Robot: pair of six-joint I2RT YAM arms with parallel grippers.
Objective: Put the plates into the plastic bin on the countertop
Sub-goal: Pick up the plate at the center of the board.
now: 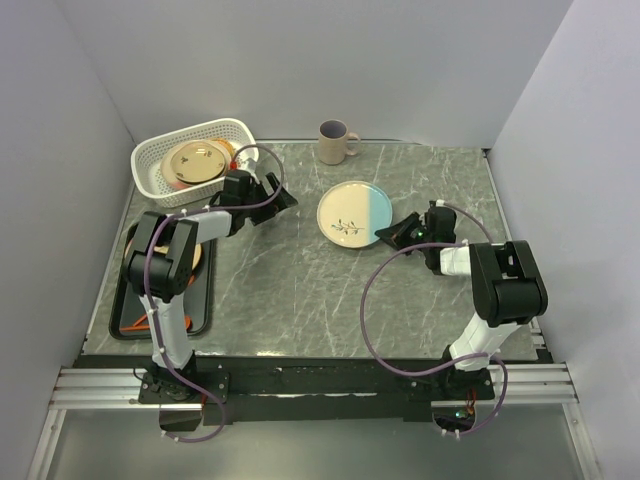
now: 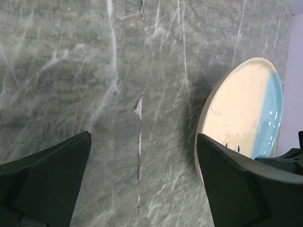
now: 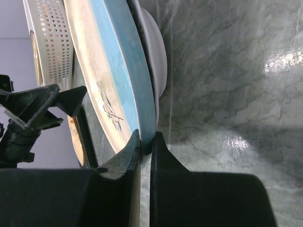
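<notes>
Right gripper (image 1: 384, 236) at plate (image 1: 352, 212) rim

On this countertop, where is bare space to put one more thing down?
Widest bare patch: the near middle of the countertop, between the black tray, the two-tone plate and the right arm. A smaller one lies at the far right, beside the mug. The far left is crowded: the plastic bin and left arm.

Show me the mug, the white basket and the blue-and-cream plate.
mug (image 1: 335, 142), top view, its body.
white basket (image 1: 147, 170), top view, left wall.
blue-and-cream plate (image 1: 345, 215), top view, cream half.
</notes>
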